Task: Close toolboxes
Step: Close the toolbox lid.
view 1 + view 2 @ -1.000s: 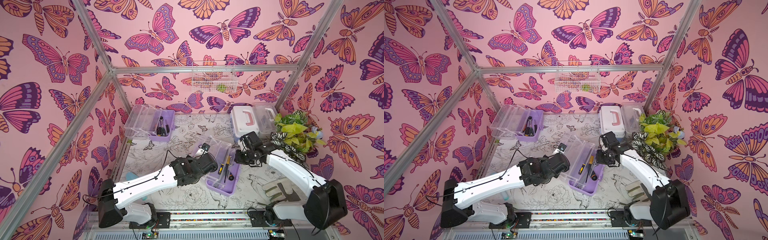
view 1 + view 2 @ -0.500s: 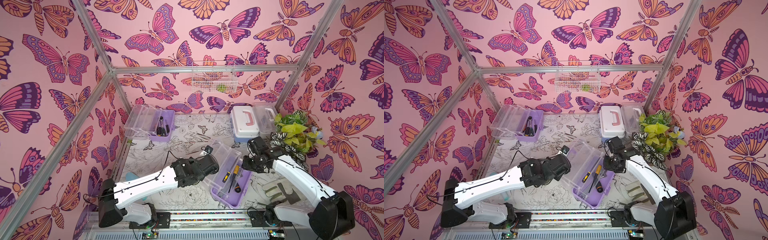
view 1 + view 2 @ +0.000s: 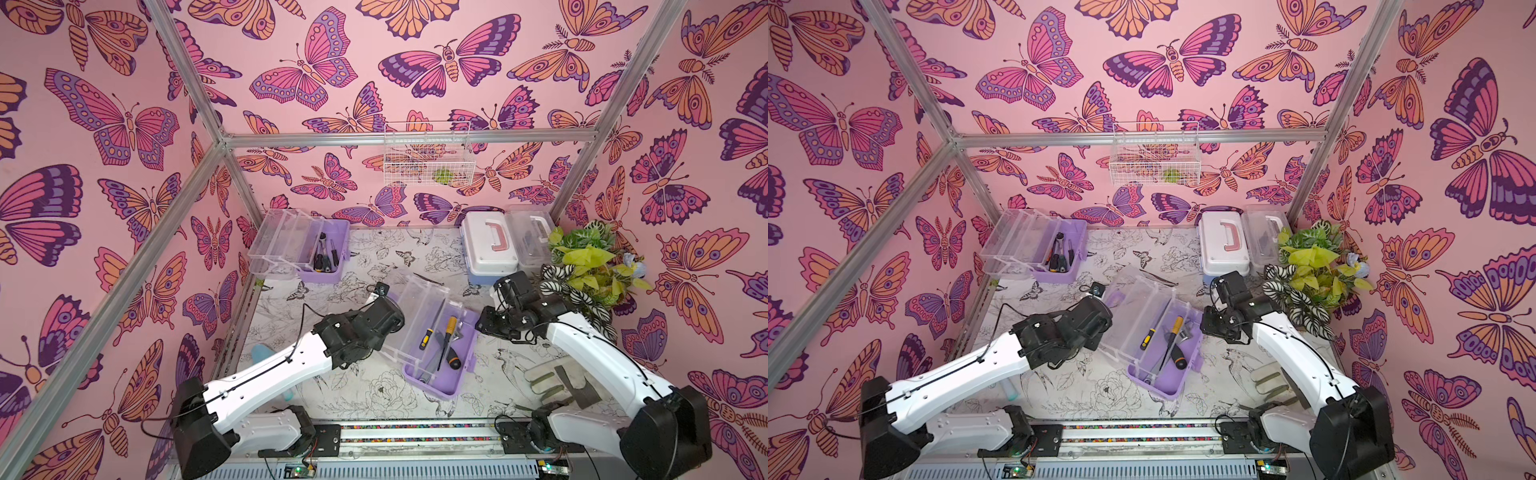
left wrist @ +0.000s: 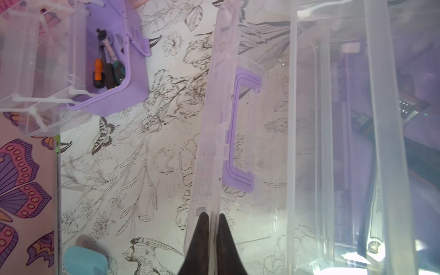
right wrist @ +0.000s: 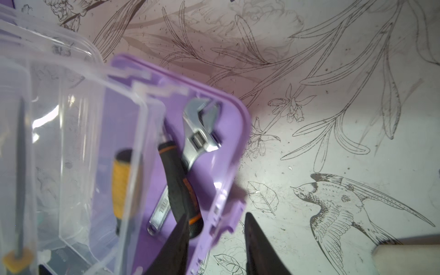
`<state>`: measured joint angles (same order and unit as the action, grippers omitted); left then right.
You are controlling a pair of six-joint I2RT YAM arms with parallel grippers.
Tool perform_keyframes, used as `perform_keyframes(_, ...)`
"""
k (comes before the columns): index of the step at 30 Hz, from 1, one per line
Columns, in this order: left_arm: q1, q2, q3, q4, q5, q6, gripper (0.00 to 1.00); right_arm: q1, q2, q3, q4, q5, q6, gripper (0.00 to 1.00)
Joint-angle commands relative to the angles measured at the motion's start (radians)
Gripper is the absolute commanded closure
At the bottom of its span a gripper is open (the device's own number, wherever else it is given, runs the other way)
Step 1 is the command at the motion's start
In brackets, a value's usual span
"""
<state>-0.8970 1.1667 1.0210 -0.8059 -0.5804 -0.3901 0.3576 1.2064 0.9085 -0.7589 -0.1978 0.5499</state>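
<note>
so the left claw (image 4: 213, 215) was clamped on the clear lid (image 4: 214, 114) (purple toolbox (image 5: 234, 133)); right claw (image 5: 216, 214) stood partly open, box rim between its jaws.

Bare bench (image 3: 365, 386) in front of the middle purple toolbox (image 3: 453, 380) and between it and the back purple toolbox (image 3: 328, 274) — room to pass on both stretches. Blocked at centre by the middle box, clear lid (image 3: 419, 307) tilted up toward the left arm (image 3: 282, 365), slanting across the near left. Open strip along the back wall as far as the light blue toolbox (image 3: 486, 249). Crowded on the right — plant (image 3: 590, 266) just beside the right arm (image 3: 590, 357), work glove (image 3: 552, 380) flat on the near right, partly hidden by that arm.
</note>
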Motion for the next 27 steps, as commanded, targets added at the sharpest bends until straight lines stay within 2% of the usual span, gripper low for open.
perform_keyframes(1, 0.056, -0.067, -0.033, 0.034, -0.149, -0.074, 1.0, 0.028, 0.02, 0.001, 0.003, -0.034, -0.002, 0.6)
perform_keyframes(5, 0.066, -0.111, -0.053, 0.04, -0.133, -0.078, 1.0, 0.077, 0.063, -0.025, 0.106, -0.085, 0.019, 0.62)
perform_keyframes(13, 0.06, -0.081, -0.029, 0.045, -0.04, -0.004, 1.0, 0.15, 0.237, 0.022, 0.327, -0.197, 0.028, 0.68)
perform_keyframes(21, 0.037, -0.066, 0.001, 0.038, -0.038, 0.033, 1.0, 0.153, 0.333, 0.054, 0.374, -0.209, 0.019, 0.71)
perform_keyframes(27, -0.02, -0.028, 0.053, 0.033, -0.042, 0.085, 1.0, 0.153, 0.382, 0.056, 0.383, -0.215, 0.015, 0.78)
